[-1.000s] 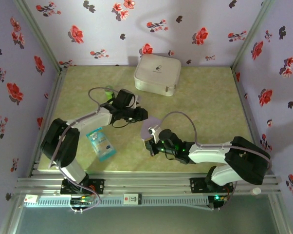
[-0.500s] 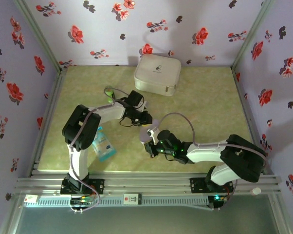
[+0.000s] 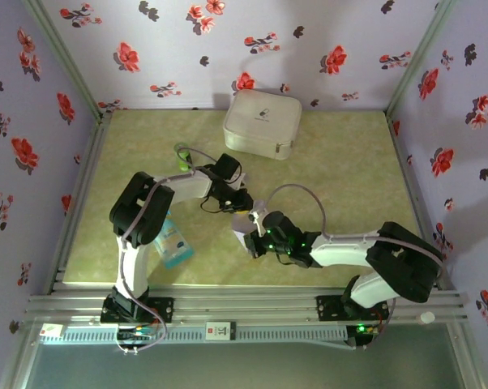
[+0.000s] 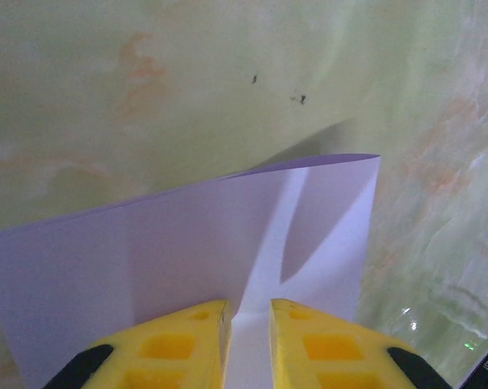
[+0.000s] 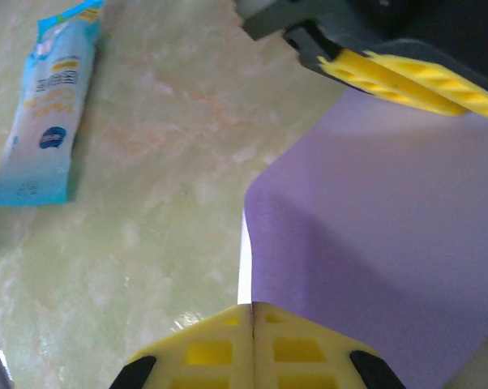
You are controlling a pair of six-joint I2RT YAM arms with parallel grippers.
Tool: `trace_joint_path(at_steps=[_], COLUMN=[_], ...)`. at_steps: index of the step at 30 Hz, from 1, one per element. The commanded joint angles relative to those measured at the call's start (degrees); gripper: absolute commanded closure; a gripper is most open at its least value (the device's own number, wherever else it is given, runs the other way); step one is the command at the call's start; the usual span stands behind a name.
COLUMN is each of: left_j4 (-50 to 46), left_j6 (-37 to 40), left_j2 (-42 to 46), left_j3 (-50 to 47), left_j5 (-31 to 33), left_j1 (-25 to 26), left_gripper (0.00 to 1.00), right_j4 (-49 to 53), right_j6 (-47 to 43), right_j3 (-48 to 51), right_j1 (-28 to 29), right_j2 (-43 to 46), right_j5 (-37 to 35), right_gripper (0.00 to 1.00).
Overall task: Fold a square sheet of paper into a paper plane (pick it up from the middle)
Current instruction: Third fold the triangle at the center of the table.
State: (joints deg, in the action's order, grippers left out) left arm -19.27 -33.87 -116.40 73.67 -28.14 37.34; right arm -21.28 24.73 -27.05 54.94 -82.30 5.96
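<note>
The square sheet of paper [image 3: 247,217] is pale lavender and is held by my right gripper, with its far side down on the green table. My right gripper [image 5: 252,306] is shut on its near edge, and the sheet [image 5: 390,211] curves away to the right. My left gripper [image 4: 248,304] stands over the far side of the sheet [image 4: 187,243]. Its yellow fingers [image 4: 187,340] are a narrow gap apart, with a strip of light on the paper running into that gap. In the right wrist view the left gripper's fingers [image 5: 406,77] lie along the sheet's far edge. From above, the left gripper [image 3: 242,201] and the right gripper [image 3: 250,235] almost meet.
A white case [image 3: 262,123] stands at the back of the table. A blue-and-white plastic packet [image 3: 169,239] lies near the left arm's base, also seen as the packet [image 5: 49,113] in the right wrist view. Flowered walls close in three sides.
The left arm has moved down, bringing its gripper onto the sheet, and its jaws have narrowed. The right gripper has shifted slightly forward, still shut on the paper.
</note>
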Motion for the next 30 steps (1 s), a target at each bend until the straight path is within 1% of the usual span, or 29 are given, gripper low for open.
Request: trace_joint_path(at_steps=[1, 5, 13, 30], left_j4=[-2.71, -2.67, -2.42, -2.51], left_j6=[1.44, 1.11, 0.49, 0.03], left_j2=[-1.71, -1.38, -0.69, -0.26], left_j3=[-0.46, -0.46, -0.61, -0.28], left_j5=[1.29, 1.29, 1.27, 1.25], left_j1=[0.53, 0.54, 0.55, 0.46], left_gripper=[0.79, 0.79, 0.79, 0.79], right_j4=[2.94, 6.40, 9.37, 11.53], right_j6=[1.57, 1.54, 1.85, 3.19], right_j3=[-1.29, -3.08, -5.16, -7.23], right_j1=[-1.42, -2.63, -4.12, -5.64], right_j2=[-0.12, -0.73, -2.23, -4.18], right_j5=[-1.64, -2.68, -4.26, -4.33], right_gripper=[1.00, 1.00, 1.00, 1.00])
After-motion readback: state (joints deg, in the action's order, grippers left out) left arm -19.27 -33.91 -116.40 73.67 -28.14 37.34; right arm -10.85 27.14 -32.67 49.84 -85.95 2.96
